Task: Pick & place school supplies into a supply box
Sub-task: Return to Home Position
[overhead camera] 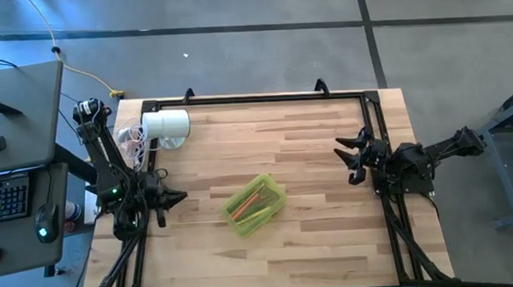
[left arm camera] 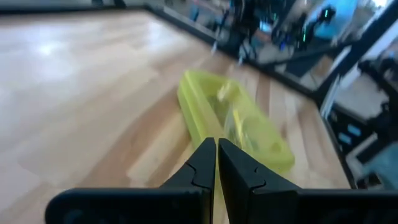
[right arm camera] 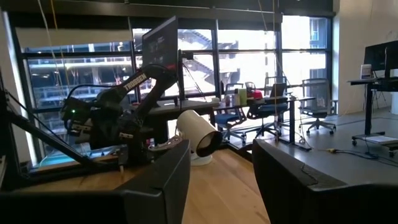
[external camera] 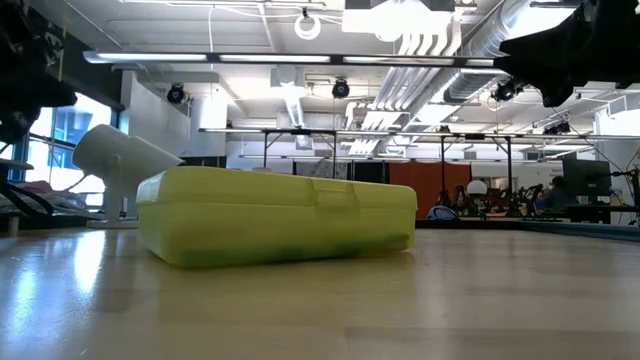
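Left gripper (overhead camera: pixel 178 198): fingers pressed together, holding nothing; left of the supply box (overhead camera: pixel 255 205), apart from it, tips toward it.
Right gripper (overhead camera: pixel 349 161): fingers partly open, holding nothing; well to the right of the box.
Supply box: lid down, lying flat, long axis diagonal across the table boards; orange and green pens and pencils (overhead camera: pixel 249 204) show through the lid.
Wooden table (overhead camera: pixel 314 237): white cylinder (overhead camera: pixel 166 124) at its corner, beyond and left of the box.
Room: open workshop with windows and desks.
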`<state>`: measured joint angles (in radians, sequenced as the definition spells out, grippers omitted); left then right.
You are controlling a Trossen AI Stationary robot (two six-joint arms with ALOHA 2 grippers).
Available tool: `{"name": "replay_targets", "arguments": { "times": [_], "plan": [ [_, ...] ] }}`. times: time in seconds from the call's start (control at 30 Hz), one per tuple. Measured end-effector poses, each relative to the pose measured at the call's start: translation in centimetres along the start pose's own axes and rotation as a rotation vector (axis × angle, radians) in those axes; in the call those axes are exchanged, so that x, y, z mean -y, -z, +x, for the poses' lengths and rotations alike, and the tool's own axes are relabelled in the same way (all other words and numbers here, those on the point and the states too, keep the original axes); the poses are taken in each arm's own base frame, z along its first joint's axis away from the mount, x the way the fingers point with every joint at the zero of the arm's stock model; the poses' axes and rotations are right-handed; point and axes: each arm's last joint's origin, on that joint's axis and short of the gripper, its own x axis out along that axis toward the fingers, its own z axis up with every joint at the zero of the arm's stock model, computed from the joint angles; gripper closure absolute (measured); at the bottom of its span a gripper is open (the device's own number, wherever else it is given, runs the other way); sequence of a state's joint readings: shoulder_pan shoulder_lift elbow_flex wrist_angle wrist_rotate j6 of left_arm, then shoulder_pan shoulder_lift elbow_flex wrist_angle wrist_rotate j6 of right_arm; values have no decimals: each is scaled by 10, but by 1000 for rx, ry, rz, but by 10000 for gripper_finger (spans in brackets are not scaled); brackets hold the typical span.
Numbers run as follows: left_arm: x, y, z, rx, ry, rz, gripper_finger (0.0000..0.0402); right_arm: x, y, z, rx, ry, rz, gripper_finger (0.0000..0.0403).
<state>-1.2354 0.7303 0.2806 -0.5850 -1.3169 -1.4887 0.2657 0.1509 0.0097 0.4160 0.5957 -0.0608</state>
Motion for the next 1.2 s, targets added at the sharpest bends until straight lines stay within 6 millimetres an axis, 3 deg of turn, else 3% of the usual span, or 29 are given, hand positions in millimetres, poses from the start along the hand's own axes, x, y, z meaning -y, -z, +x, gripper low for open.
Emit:
{"name": "replay_targets", "arguments": {
  "times": [0.43, 0.67, 0.93, 1.2],
  "plan": [
    [1, 7, -1, -252, 21, -3, 346, 0, 0, 0, 0, 0, 0, 250],
    [14, 2, -1, -136, 85, 46, 346, 0, 0, 0, -1, 0, 0, 245],
    [43, -12, -6, -145, 326, 197, 346, 0, 0, 0, -1, 0, -1, 248],
    [45, -14, -6, -126, 341, 247, 346, 0, 0, 0, -1, -1, -1, 248]
  ]
}}
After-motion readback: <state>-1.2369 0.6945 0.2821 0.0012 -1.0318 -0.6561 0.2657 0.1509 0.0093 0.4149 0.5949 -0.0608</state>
